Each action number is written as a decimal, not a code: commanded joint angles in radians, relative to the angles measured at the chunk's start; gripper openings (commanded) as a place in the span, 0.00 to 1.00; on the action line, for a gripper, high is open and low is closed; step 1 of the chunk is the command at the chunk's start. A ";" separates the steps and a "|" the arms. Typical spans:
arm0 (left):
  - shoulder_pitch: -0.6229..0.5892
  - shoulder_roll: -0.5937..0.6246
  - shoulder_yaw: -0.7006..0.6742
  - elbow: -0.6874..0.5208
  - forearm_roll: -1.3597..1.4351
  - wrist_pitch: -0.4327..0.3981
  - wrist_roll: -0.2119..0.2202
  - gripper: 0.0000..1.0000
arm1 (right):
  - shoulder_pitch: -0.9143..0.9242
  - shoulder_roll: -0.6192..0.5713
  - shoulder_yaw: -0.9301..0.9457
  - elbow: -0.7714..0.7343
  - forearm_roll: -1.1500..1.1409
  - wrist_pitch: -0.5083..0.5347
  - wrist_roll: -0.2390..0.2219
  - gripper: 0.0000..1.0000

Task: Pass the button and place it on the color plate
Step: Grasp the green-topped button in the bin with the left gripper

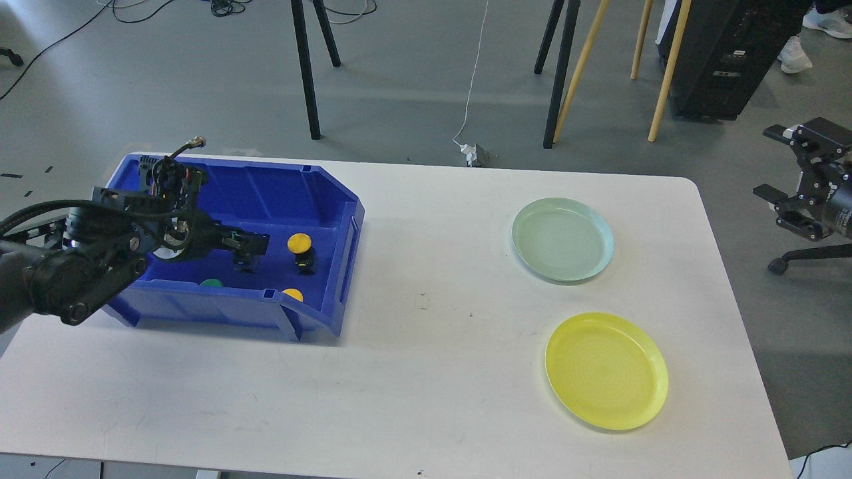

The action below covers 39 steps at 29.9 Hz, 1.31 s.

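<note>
A blue bin [346,233] at the table's left holds several push buttons. A yellow-capped button [299,243] stands upright inside it. Another yellow cap [292,295] and a green cap [212,283] peek over the front wall. My left gripper [250,247] is down inside the bin, over the spot where a green-capped button stood; that button's cap is hidden under the dark fingers, and I cannot tell whether they grip it. A pale green plate [562,239] and a yellow plate [606,370] lie at the right. My right gripper [777,207] hangs open and empty beyond the table's right edge.
The white table [426,372] has bare surface between the bin and the plates. Behind it on the floor are black and wooden stand legs [559,73], a white cable with a plug [471,154] and a black case [725,60].
</note>
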 commanded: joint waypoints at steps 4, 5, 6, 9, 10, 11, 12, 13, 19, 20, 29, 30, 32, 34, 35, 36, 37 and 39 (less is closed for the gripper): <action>0.007 -0.027 0.030 0.067 -0.001 0.027 -0.025 0.92 | 0.000 0.000 0.000 0.000 -0.004 0.000 0.000 0.99; 0.007 -0.027 0.032 0.067 -0.001 0.032 -0.030 0.92 | 0.000 0.000 0.000 0.000 -0.006 0.000 0.000 0.99; 0.007 -0.027 0.033 0.067 -0.001 0.032 -0.031 0.92 | 0.000 0.000 0.000 0.000 -0.006 0.000 0.000 0.99; 0.007 -0.029 0.035 0.069 -0.001 0.035 -0.033 0.90 | 0.000 0.000 0.000 0.000 -0.006 0.000 0.000 0.99; 0.007 -0.029 0.035 0.069 0.000 0.035 -0.033 0.88 | 0.000 0.000 0.000 0.000 -0.006 0.000 0.000 0.99; 0.007 -0.029 0.035 0.069 0.000 0.037 -0.034 0.86 | 0.000 0.000 0.000 0.000 -0.006 0.000 0.000 0.99; 0.007 -0.030 0.035 0.070 0.000 0.037 -0.034 0.85 | 0.000 0.000 0.000 0.000 -0.008 0.000 0.000 0.99; 0.007 -0.030 0.035 0.075 0.000 0.037 -0.036 0.84 | 0.000 0.000 0.000 0.000 -0.011 0.000 0.000 0.99; 0.002 -0.039 0.035 0.089 0.000 0.035 -0.031 0.41 | 0.000 0.000 0.000 0.000 -0.012 0.000 0.002 0.99; 0.001 -0.038 0.035 0.089 0.000 0.034 -0.030 0.35 | 0.000 0.000 0.000 0.000 -0.012 0.000 0.000 0.99; -0.004 -0.010 0.033 0.060 -0.009 0.024 -0.033 0.27 | 0.000 0.006 0.000 0.000 -0.014 0.000 0.000 0.99; -0.004 0.016 0.033 0.043 -0.009 0.023 -0.034 0.26 | 0.000 0.008 0.000 0.000 -0.014 0.000 0.000 0.99; -0.001 0.057 0.033 0.014 -0.009 0.023 -0.036 0.26 | 0.000 0.009 0.000 -0.002 -0.014 0.000 0.002 0.99; -0.001 0.077 0.032 -0.005 -0.009 0.023 -0.036 0.26 | -0.002 0.011 0.000 -0.002 -0.014 0.000 0.002 0.99; -0.001 0.086 0.032 -0.021 -0.010 0.021 -0.037 0.26 | 0.000 0.011 0.000 -0.002 -0.014 0.000 0.000 0.99; -0.001 0.108 0.030 -0.047 -0.011 0.021 -0.037 0.26 | 0.000 0.011 0.000 -0.002 -0.014 0.000 0.000 0.99; -0.002 0.143 0.029 -0.077 -0.011 0.018 -0.037 0.26 | -0.002 0.011 0.000 -0.002 -0.014 0.000 0.002 0.99; -0.005 0.239 0.017 -0.179 -0.014 -0.005 -0.039 0.26 | 0.000 0.011 0.002 -0.005 -0.014 0.000 0.002 0.99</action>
